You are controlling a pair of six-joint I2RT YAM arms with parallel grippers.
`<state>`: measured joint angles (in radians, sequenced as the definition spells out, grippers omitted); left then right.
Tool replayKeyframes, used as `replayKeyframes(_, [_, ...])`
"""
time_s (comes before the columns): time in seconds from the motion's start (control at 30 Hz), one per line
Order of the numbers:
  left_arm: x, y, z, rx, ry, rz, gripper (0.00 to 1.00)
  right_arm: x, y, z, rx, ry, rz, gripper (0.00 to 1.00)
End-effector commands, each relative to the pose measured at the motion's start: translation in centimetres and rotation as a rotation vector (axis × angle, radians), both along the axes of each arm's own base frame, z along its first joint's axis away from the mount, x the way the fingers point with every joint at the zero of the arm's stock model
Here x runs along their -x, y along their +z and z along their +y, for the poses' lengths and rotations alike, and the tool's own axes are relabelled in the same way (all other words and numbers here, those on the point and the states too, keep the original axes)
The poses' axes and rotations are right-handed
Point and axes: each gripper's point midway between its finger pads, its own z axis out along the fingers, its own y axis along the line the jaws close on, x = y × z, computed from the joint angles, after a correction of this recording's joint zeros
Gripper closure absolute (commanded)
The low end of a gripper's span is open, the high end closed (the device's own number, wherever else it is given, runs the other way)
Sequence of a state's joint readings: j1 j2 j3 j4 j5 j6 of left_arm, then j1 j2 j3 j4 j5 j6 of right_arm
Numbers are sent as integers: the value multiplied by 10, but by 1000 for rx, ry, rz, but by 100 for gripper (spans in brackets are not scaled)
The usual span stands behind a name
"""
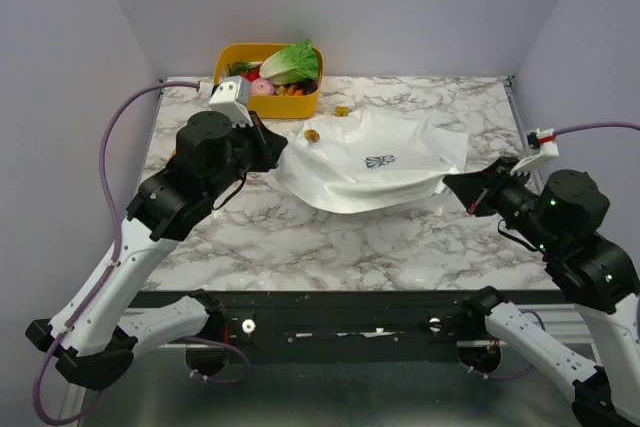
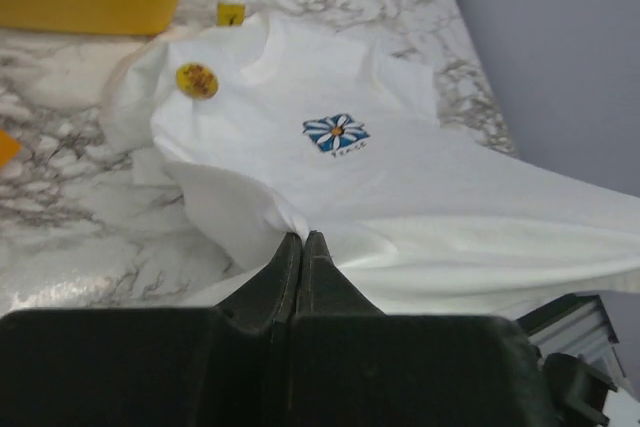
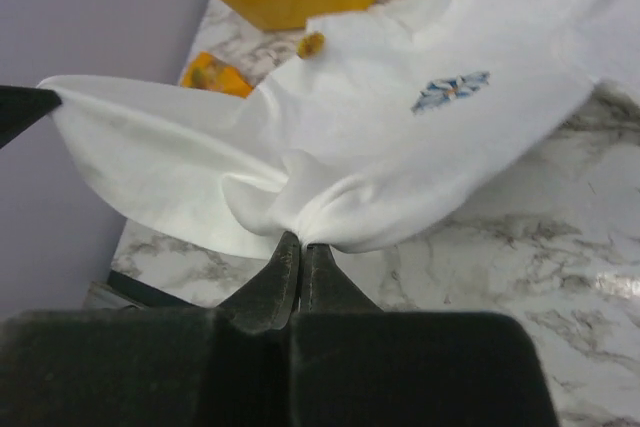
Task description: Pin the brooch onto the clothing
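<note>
The clothing (image 1: 370, 162) is a white T-shirt with a blue flower print (image 1: 380, 160), spread on the marble table. Its near edge is lifted and stretched between my two grippers. My left gripper (image 1: 283, 152) is shut on a fold of the fabric at the shirt's left corner (image 2: 302, 237). On the right, my other gripper (image 1: 447, 182) is shut on a bunched fold at the right corner (image 3: 300, 240). The brooch (image 1: 312, 134), a small gold disc, lies on the shirt near its far left shoulder (image 2: 197, 80) (image 3: 311, 44), apart from both grippers.
A yellow bin (image 1: 270, 104) with toy vegetables stands at the back left of the table. A small yellow tag (image 1: 342, 111) lies by the collar. An orange packet (image 3: 215, 75) lies on the marble left of the shirt. Grey walls close both sides.
</note>
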<state>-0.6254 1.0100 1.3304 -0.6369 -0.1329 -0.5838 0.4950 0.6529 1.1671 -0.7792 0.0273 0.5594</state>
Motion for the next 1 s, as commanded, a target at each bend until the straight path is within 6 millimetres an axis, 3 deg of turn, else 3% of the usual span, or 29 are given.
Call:
replayKeyframes(0.0, [31, 80, -1, 70, -84, -168, 100, 32, 90, 8, -20, 173, -274, 100])
replayKeyframes(0.07, [41, 105, 2, 106, -105, -221, 100, 45, 117, 8, -25, 217, -350, 99])
replayKeyframes(0.1, [50, 128, 4, 138, -122, -263, 100, 56, 142, 5, -49, 228, -417, 100])
replayKeyframes(0.23, [66, 172, 10, 187, -156, -345, 100, 85, 192, -6, -98, 244, -575, 100])
replayKeyframes(0.33, [72, 196, 13, 209, -166, -395, 100, 88, 209, -18, -96, 190, -607, 99])
replayKeyframes(0.47, [60, 203, 12, 184, -135, -408, 100, 67, 200, -23, -48, 117, -556, 100])
replayKeyframes(0.7, [-2, 170, -3, 56, 10, -319, 100, -6, 160, -43, 68, -162, -404, 100])
replayKeyframes(0.83, [-31, 169, -8, 31, 73, -305, 100, -48, 141, -21, 129, -150, -323, 100])
replayKeyframes(0.9, [-56, 160, -14, 15, 89, -283, 100, -64, 141, -12, 144, -140, -309, 100])
replayKeyframes(0.97, [-74, 166, -14, 46, 80, -283, 100, -93, 143, -7, 158, -152, -289, 100])
